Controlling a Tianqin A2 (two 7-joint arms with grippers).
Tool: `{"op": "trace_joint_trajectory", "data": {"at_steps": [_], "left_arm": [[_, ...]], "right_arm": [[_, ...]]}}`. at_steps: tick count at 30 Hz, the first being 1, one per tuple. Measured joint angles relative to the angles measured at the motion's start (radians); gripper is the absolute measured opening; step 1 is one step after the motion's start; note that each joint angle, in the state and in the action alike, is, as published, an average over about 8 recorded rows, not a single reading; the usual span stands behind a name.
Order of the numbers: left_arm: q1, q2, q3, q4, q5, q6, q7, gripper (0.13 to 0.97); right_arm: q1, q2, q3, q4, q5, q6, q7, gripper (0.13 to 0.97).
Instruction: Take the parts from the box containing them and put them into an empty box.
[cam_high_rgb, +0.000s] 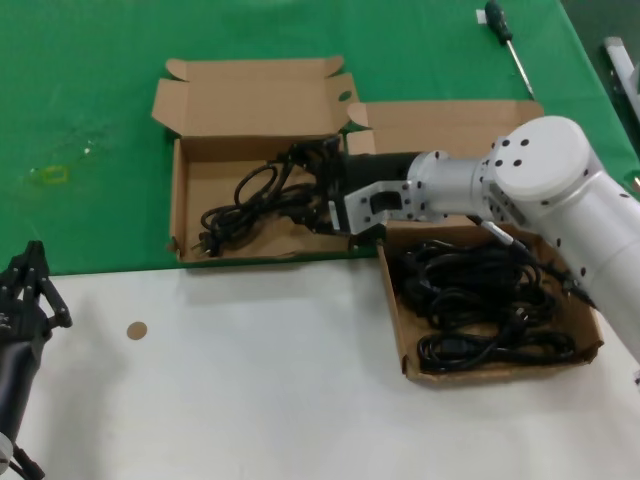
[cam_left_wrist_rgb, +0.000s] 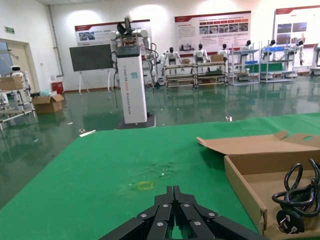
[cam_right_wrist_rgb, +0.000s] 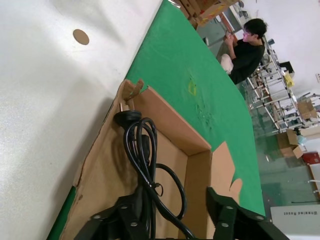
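Right gripper (cam_high_rgb: 318, 196): fingertips hidden in head view among the cords (cam_high_rgb: 255, 205) of the smaller box (cam_high_rgb: 190, 175). Right wrist view: finger bases cut off by frame edge; whether the cord beside one finger is pinched, cannot tell. Left gripper (cam_left_wrist_rgb: 173, 216): rear portion cut off.

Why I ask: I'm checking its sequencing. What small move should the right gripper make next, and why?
Probably lift the right gripper out of the smaller box: its jaws stand open, one power cord lies inside, and more cords wait in the larger box. Left gripper idles low at left.
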Motion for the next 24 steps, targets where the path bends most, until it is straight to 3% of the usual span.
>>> {"op": "trace_joint_trajectory", "data": {"at_steps": [3, 7, 15, 24], "left_arm": [[0.000, 0.000, 0.000, 0.000, 0.000, 0.000, 0.000, 0.152], [0.000, 0.000, 0.000, 0.000, 0.000, 0.000, 0.000, 0.152], [0.000, 0.000, 0.000, 0.000, 0.000, 0.000, 0.000, 0.152], [0.000, 0.000, 0.000, 0.000, 0.000, 0.000, 0.000, 0.152]], "right_arm": [[-0.011, 0.017, -0.001, 0.036, -0.004, -0.006, 0.024, 0.462], [-0.034, 0.049, -0.002, 0.108, -0.009, -0.015, 0.068, 0.462], [-0.096, 0.128, 0.017, 0.256, 0.006, -0.034, 0.137, 0.681], [-0.153, 0.199, 0.054, 0.367, 0.044, -0.045, 0.160, 0.847]]}}
